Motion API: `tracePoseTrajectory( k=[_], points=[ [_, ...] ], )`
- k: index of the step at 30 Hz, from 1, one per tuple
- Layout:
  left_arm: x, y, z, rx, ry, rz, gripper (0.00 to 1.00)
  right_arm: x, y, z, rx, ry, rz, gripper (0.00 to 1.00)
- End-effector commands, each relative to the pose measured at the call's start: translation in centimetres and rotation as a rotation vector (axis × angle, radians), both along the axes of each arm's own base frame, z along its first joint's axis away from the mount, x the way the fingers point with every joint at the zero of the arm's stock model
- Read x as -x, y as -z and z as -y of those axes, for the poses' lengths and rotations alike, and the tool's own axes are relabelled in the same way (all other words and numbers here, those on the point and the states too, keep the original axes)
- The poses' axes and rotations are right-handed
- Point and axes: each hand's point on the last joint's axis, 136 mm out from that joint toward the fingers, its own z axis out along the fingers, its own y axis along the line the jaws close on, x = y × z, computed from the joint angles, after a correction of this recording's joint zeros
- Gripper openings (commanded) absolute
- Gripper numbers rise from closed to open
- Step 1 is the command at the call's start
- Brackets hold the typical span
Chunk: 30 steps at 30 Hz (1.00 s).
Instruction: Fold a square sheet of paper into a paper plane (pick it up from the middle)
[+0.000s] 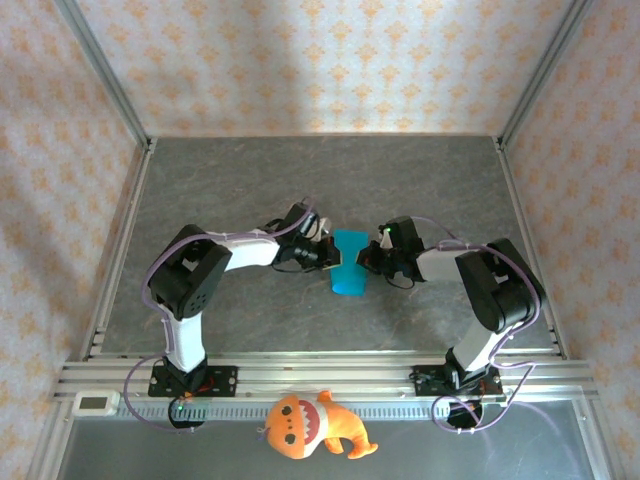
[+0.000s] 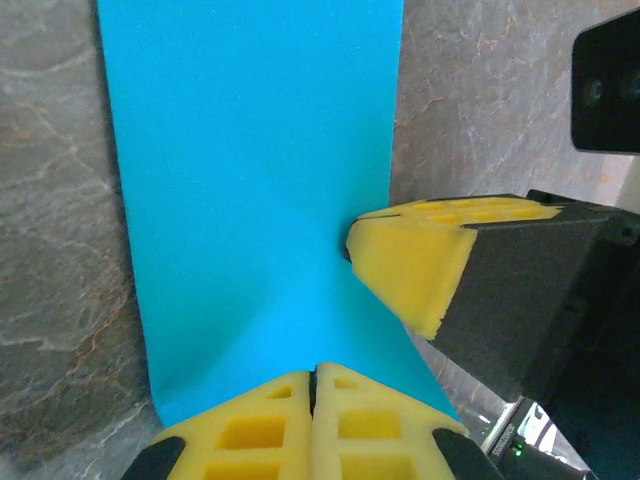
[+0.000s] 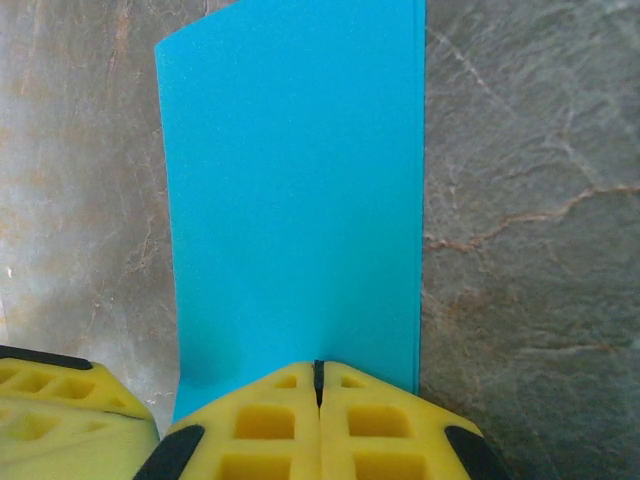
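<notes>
Cyan square sheet of paper (image 1: 350, 262) at mid desk (image 1: 250, 180), btwn both arms. L pincer (image 1: 327, 253) fully closed, nipping its left edge; R pincer (image 1: 369, 258) closed too, on right edge. Orange plush toy (image 1: 305, 425) by near rail

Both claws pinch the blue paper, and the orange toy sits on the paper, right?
No: the orange toy lies by the front rail, apart from the blue paper, as the top view shows. The left claw and right claw do pinch it.
</notes>
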Motion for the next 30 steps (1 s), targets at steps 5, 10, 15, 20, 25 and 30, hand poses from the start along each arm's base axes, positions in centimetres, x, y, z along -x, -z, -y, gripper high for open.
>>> tracePoseTrajectory(
  k=[5,10,15,20,25,30],
  points=[
    [1.1,1.5,-0.3,-0.004,0.036,-0.021,0.0,4.3,5.5,4.1,0.2,0.053,-0.203,0.0],
    [2.5,3.7,-2.2,-0.101,0.058,-0.041,0.0,4.5,5.6,4.3,0.209,0.052,-0.208,0.0],
    [3.8,6.3,-5.3,-0.233,0.057,-0.065,0.0,4.6,5.7,4.5,0.216,0.056,-0.209,0.0],
    [3.6,5.7,-5.8,-0.27,0.055,-0.036,0.0,4.6,5.8,4.5,0.217,0.058,-0.211,0.0],
    [2.2,0.9,-3.5,-0.126,0.033,0.049,0.0,4.5,5.7,4.5,0.222,0.057,-0.207,0.0],
    [2.3,-1.5,-0.9,-0.012,0.057,0.065,0.0,4.5,5.8,4.6,0.226,0.061,-0.209,0.0]
  ],
)
